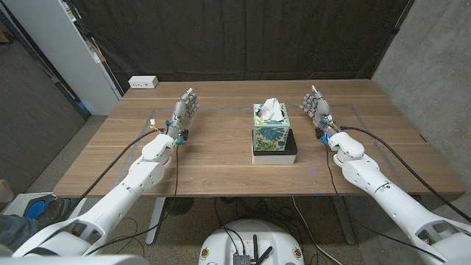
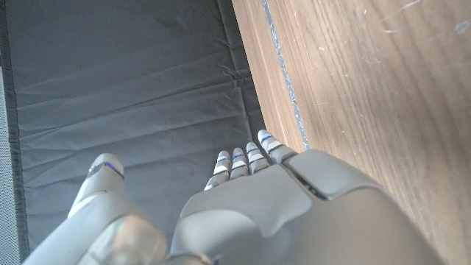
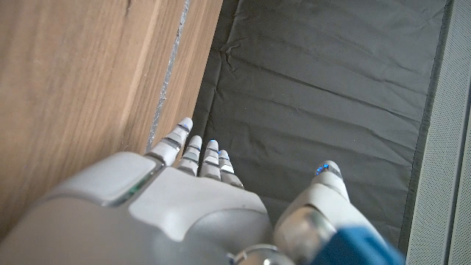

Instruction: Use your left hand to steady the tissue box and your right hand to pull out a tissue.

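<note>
Wooden table (image 1: 221,158), dark curtain (image 1: 243,37) behind. Tissue box (image 1: 271,126) between left hand (image 1: 185,109) and right hand (image 1: 317,106), nearer the right; fingers of both spread, holding nothing.

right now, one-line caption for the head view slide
Both robot hands, left robot hand and right robot hand, open, flanking an untouched tissue box on the wooden table.

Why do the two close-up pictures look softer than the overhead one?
Head view: evenly lit and sharp, the tissue box crisp. Left wrist view: the left hand sits very near the lens, looking blurred. Right wrist view: the right hand looks likewise soft.
</note>
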